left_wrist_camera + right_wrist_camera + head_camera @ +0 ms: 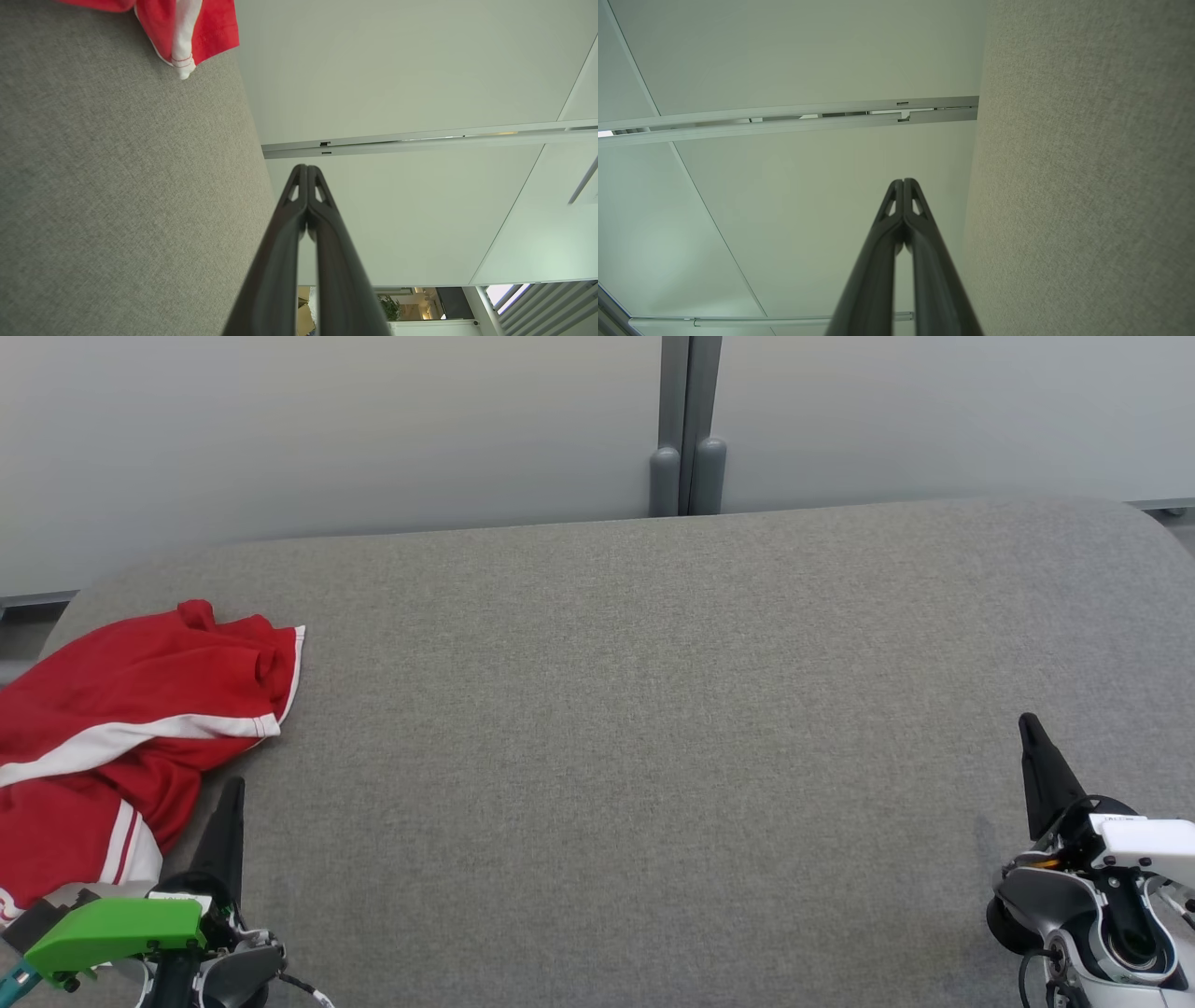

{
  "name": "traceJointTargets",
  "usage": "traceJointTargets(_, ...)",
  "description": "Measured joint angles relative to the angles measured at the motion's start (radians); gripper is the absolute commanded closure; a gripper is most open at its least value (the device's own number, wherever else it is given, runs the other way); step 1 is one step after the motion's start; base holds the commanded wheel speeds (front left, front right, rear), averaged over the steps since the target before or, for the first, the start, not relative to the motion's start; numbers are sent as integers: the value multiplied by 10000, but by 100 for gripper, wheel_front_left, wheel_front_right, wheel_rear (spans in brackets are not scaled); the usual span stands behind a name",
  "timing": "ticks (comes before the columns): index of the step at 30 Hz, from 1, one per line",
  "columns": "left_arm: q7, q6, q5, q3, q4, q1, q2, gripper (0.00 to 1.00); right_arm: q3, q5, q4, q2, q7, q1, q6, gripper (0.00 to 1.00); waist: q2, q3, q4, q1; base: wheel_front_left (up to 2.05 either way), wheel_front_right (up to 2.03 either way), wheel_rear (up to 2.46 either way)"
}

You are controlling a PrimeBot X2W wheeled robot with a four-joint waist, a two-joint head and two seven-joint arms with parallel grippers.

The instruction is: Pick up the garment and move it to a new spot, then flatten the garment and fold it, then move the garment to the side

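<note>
A grey padded table (616, 709) stretches before the robot, with a crumpled red garment (121, 728), white-striped, bunched at its left edge. The left gripper (233, 793) just beside the cloth and the right gripper (1029, 726) well apart are the 2 closed, empty tools. A shallow pinch on a loose fold could drag the heap overboard.

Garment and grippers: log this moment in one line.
garment: crumpled, far left, ungripped | left gripper: shut, empty | right gripper: shut, empty
</note>
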Motion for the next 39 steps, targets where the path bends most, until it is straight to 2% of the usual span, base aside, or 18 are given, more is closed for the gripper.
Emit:
traceJointTargets(8,0,0,0,0,0,0,0,100,0,0,0,0,0,0,0,100,0,0,0,0,0,0,0)
traceJointTargets(9,0,0,0,0,0,0,0,0,0,0,0,0,0,0,0,0,0,0,0,0,0,0,0)
traceJointTargets(19,-52,10,0,-194,339,378,-167,0,67,-17,326,161,-96,424,-15,0,1,3,-6,0,0,0,0)
traceJointTargets(27,-280,10,173,-372,199,379,-161,0,309,-750,140,29,-449,429,-15,0,1,13,-26,0,0,0,0)
traceJointTargets(33,-646,10,861,-673,54,378,31,0,606,-1636,-10,-261,-629,433,-15,0,1,24,-30,0,0,0,0)
traceJointTargets(39,-886,10,2046,-1043,44,378,282,0,834,-2974,-205,-470,-815,435,-105,0,1,36,-28,0,0,0,0)
